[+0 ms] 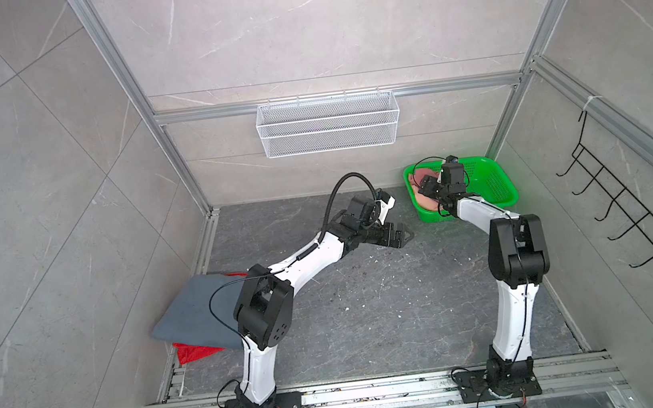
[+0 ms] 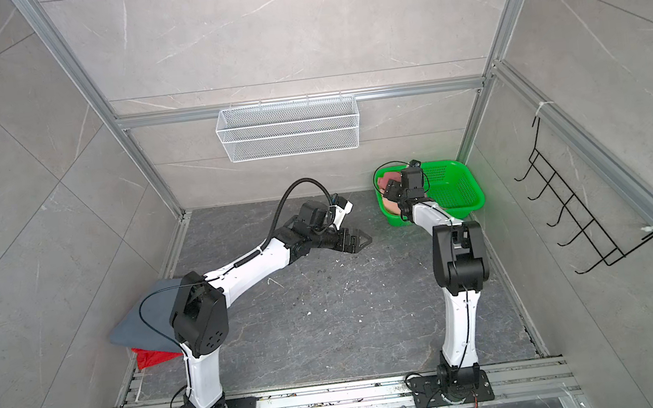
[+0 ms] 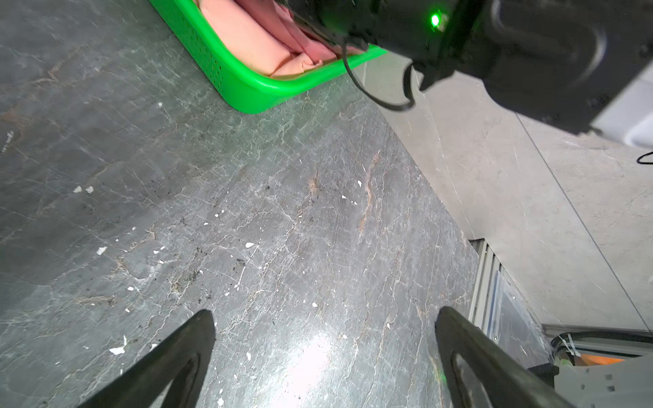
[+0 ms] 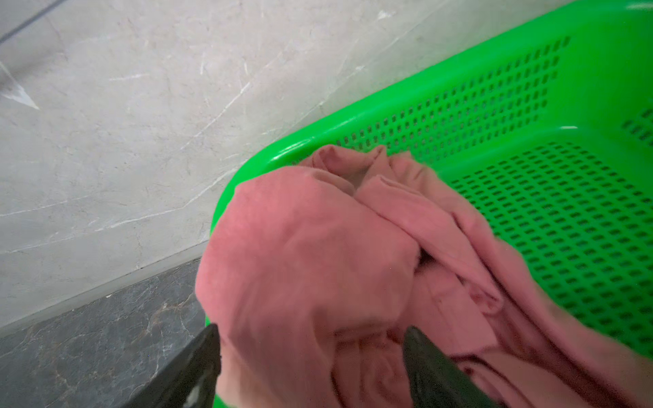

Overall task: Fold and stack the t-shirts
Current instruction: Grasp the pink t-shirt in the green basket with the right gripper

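R gripper (image 4: 311,328) straddles coral tee (image 4: 300,247), frame lower-centre, so I can pull it out (pinch unclear); L gripper (image 3: 325,311) spread, idle.

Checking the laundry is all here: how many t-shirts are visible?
4. The grey-blue shirt lies on the red shirt at the left; the pink shirt and peach shirt sit in the green basket. More may be hidden.

Likely robot lab, aluminium frame (image 1: 449,85), tiled walls (image 1: 296,28)
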You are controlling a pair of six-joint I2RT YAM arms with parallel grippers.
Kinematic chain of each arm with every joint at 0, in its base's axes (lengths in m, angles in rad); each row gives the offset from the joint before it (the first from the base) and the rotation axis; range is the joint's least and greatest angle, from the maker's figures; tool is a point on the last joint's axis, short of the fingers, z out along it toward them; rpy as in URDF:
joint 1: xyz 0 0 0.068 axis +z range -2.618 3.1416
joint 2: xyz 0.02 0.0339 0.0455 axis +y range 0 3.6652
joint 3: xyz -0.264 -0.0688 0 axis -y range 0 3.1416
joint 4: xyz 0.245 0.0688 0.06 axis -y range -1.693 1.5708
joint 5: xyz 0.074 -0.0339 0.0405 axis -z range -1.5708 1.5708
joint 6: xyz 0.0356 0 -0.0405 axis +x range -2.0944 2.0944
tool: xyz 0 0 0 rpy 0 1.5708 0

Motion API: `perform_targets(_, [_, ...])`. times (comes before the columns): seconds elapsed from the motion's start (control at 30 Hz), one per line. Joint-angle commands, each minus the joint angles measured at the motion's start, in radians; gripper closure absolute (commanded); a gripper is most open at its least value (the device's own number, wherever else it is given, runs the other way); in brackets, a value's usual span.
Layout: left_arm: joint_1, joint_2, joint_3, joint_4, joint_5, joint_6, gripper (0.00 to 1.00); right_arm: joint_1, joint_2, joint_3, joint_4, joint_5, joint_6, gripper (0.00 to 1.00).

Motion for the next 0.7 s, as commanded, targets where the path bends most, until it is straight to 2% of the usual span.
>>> perform_targets(0.0, [0.010, 0.010, 0.038, 0.036, 0.034, 0.004, 0.00, -0.001, 0.065, 0.103, -0.022, -0.073, -0.007, 0.36])
perform_targets(0.1, [0.009, 0.013, 0.033, 0.039, 0.034, -0.009, 0.00, 0.000, 0.091, 0.141, -0.044, -0.090, -0.002, 0.73])
perform_targets(0.17, [0.010, 0.009, 0.027, 0.040, 0.034, -0.018, 0.00, 0.000, 0.079, 0.140, -0.041, -0.090, 0.005, 0.88])
perform_targets(0.23, [0.010, -0.002, 0.015, 0.044, 0.038, -0.025, 0.00, -0.001, 0.049, 0.122, -0.031, -0.091, 0.005, 0.98])
perform_targets(0.43, [0.011, -0.073, -0.048, 0.069, 0.015, -0.061, 0.00, 0.004, -0.147, 0.053, -0.030, -0.128, -0.013, 1.00])
perform_targets(0.67, [0.011, -0.207, -0.144, 0.093, -0.028, -0.101, 0.00, 0.077, -0.447, 0.018, -0.181, -0.150, -0.057, 1.00])
